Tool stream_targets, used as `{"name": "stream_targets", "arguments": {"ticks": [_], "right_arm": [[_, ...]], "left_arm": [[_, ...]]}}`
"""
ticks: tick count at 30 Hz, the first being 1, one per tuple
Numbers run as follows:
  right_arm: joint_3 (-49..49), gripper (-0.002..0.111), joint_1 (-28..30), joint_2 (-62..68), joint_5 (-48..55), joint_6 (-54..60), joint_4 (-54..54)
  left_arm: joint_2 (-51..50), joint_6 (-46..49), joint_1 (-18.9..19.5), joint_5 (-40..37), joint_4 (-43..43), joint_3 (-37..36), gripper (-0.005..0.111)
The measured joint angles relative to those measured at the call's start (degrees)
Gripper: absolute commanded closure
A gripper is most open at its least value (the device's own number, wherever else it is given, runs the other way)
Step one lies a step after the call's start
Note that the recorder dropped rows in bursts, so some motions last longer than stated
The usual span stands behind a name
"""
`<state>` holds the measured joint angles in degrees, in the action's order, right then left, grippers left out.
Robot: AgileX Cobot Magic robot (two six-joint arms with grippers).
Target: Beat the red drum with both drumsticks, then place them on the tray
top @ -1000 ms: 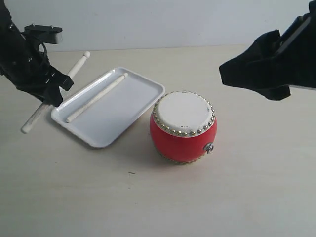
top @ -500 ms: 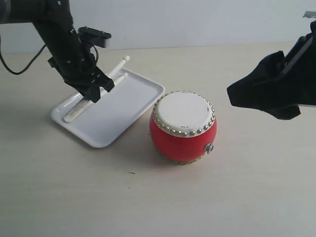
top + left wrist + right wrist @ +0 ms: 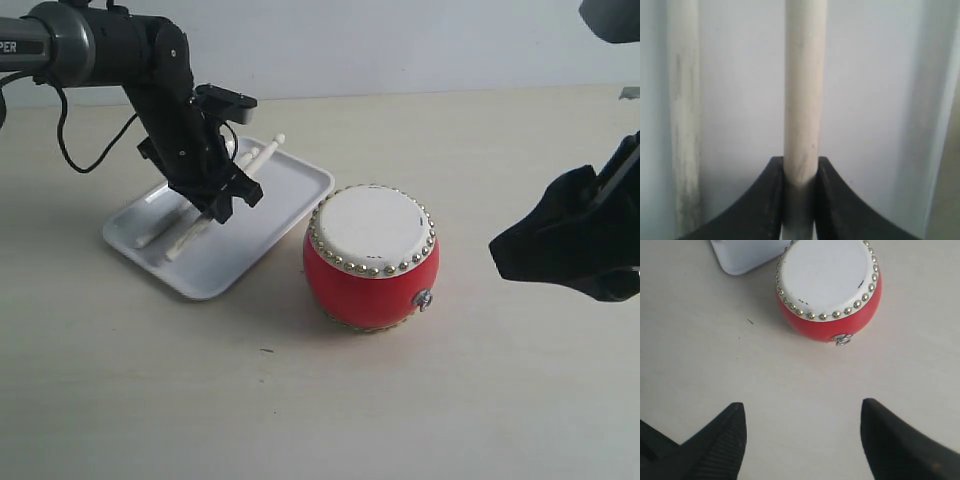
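The red drum (image 3: 371,272) (image 3: 827,285) stands upright right of the white tray (image 3: 270,205) (image 3: 747,255). My left gripper (image 3: 222,197) (image 3: 800,172) is shut on one drumstick (image 3: 266,150) (image 3: 801,95) and holds it low over the tray, lengthwise along it. The other drumstick (image 3: 148,233) (image 3: 684,125) lies in the tray beside it, partly hidden by the arm. My right gripper (image 3: 560,248) (image 3: 803,412) hangs open and empty above the table, right of the drum and apart from it.
The pale table (image 3: 300,400) runs on around drum and tray. A cable (image 3: 70,140) hangs from the left arm behind the tray. A small dark speck (image 3: 264,350) lies in front of the drum.
My left gripper has carried its drumstick from left of the tray to low over the tray, next to the lying stick. The right gripper has drawn back to the right and lower.
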<state>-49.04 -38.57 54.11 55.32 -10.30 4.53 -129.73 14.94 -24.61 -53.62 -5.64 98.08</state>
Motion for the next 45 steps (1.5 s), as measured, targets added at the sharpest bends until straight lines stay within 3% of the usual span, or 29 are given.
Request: {"name": "stream_targets", "arguments": {"ticks": [9,12,15,18,29,40,42,45], "right_arm": [[0.0,0.046,0.0,0.0,0.0,-0.36,0.0],[0.0,0.046,0.0,0.0,-1.39,-0.36,0.0],[0.0,0.046,0.0,0.0,-2.49,-0.36,0.0],[0.0,0.046,0.0,0.0,-2.72,-0.36,0.0],[0.0,0.046,0.0,0.0,-5.14,-0.36,0.0],[0.0,0.046,0.0,0.0,-6.83,-0.36,0.0],[0.0,0.046,0.0,0.0,-7.23,-0.36,0.0],[0.0,0.05,0.0,0.0,-8.09,-0.36,0.0]], "left_arm": [[-1.46,0.61,-0.52,0.07,-1.84,0.0,0.103],[-1.46,0.61,-0.52,-0.05,-1.95,0.0,0.082],[-1.46,0.27,-0.52,-0.44,-1.95,0.0,0.049],[-1.46,0.03,-0.52,-1.43,-1.95,0.0,0.035],[3.07,-0.32,-0.52,-2.91,-1.95,0.0,0.039],[13.02,-0.32,-0.28,-6.15,-3.51,0.0,0.091],[14.24,-0.32,0.27,-6.99,-5.23,0.0,0.105],[15.97,0.33,0.61,-7.52,-8.43,-0.66,0.107]]}}
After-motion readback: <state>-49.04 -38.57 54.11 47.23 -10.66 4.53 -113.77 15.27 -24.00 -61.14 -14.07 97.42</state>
